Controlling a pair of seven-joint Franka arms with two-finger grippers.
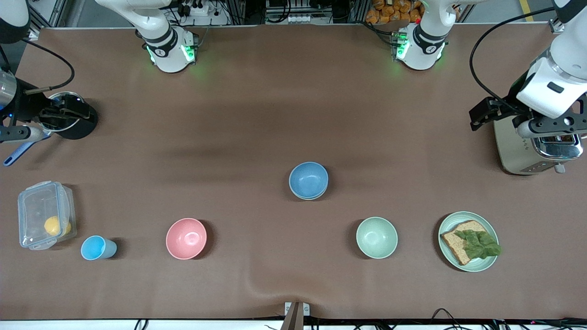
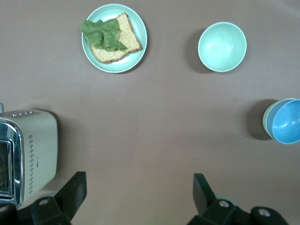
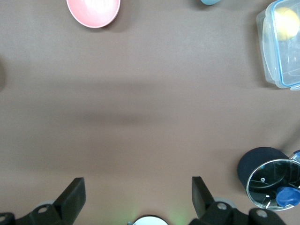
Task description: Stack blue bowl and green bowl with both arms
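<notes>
The blue bowl (image 1: 308,178) sits near the table's middle, nested in another bowl whose sage-green rim shows beside it in the left wrist view (image 2: 266,123); this is the green bowl, mostly hidden. The blue bowl also shows in the left wrist view (image 2: 287,127). My left gripper (image 1: 548,126) hangs open and empty high over the toaster (image 1: 527,151), fingers wide apart in its wrist view (image 2: 139,197). My right gripper (image 1: 16,134) hangs open and empty over the black pot (image 1: 73,121), also in its wrist view (image 3: 138,197).
A paler mint bowl (image 1: 377,237), a green plate (image 1: 458,216) with bread and lettuce, a pink bowl (image 1: 185,238), a small light-blue cup (image 1: 96,248) and a clear lidded box (image 1: 46,220) lie nearer the front camera. The pot has a blue handle.
</notes>
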